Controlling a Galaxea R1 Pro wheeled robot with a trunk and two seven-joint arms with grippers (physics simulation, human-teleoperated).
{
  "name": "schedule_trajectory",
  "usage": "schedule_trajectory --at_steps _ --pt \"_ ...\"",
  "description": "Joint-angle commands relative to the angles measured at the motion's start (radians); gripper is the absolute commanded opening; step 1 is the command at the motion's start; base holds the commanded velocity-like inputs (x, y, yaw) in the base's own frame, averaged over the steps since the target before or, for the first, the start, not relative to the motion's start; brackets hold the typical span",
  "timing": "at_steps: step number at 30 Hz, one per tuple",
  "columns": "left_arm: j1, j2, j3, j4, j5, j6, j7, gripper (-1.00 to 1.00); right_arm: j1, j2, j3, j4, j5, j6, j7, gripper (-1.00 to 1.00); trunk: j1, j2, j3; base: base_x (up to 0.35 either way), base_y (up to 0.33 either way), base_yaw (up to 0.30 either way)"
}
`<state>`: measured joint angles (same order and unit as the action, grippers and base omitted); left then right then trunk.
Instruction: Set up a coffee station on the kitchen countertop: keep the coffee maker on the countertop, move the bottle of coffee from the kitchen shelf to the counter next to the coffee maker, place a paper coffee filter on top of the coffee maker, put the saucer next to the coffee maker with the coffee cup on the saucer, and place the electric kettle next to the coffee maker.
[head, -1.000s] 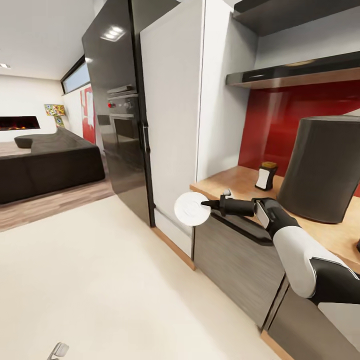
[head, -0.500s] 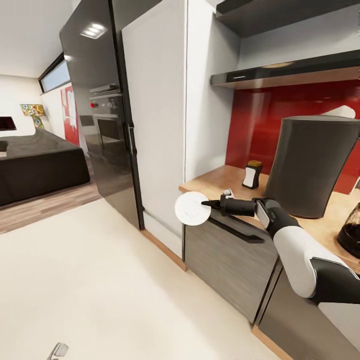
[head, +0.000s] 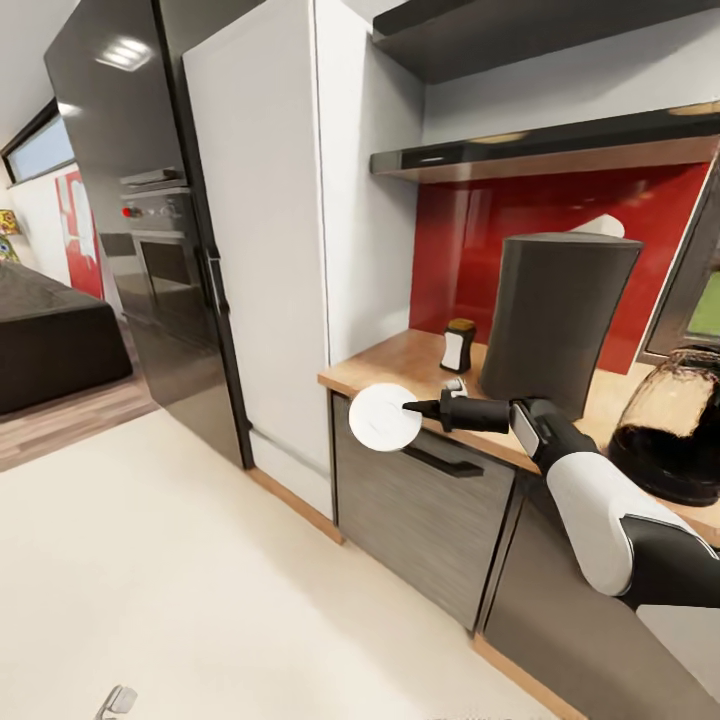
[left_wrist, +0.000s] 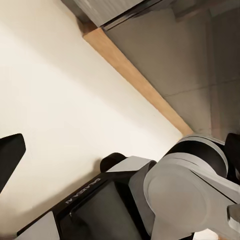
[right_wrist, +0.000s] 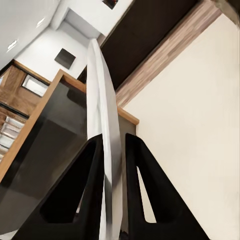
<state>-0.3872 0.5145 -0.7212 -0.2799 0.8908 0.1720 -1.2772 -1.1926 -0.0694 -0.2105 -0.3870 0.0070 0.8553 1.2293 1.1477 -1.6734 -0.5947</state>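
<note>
Pinching the saucer (head: 384, 417) edge-on between both fingers, the right hand (head: 412, 408) holds it before the countertop (head: 400, 362).

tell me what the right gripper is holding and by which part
The right gripper holds the saucer by its rim, jaws shut on either face of the edge, the plate standing on edge in front of the countertop.

Bright, even render with soft shadows; ceiling lights glare off the glossy black oven column (head: 120, 200) (edges stretched).
</note>
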Motion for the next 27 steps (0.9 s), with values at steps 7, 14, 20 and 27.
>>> schedule_trajectory --at_steps 7,14,20,27 --pt "-0.001 0.001 -0.007 -0.001 0.010 0.011 -0.002 1.00 -0.001 0.000 -0.004 0.000 -0.001 0.011 0.004 -1.00 0.000 -0.001 0.001 0.090 0.086 -0.141" --pt "-0.001 0.001 -0.007 -0.001 0.010 0.011 -0.002 1.00 -0.001 -0.001 -0.006 0.000 -0.001 0.011 0.004 -1.00 0.000 -0.001 0.001 0.221 0.224 -0.019" --pt "-0.001 0.001 -0.007 -0.001 0.010 0.011 -0.002 1.00 -0.001 -0.003 -0.006 0.001 -0.001 0.011 0.004 -1.00 0.000 -0.001 0.002 0.140 0.143 -0.163" --pt "-0.001 0.001 -0.007 -0.001 0.010 0.011 -0.002 1.00 -0.001 -0.003 -0.006 0.004 -0.001 0.012 0.004 -1.00 0.000 -0.001 0.005 0.009 0.009 -0.267"
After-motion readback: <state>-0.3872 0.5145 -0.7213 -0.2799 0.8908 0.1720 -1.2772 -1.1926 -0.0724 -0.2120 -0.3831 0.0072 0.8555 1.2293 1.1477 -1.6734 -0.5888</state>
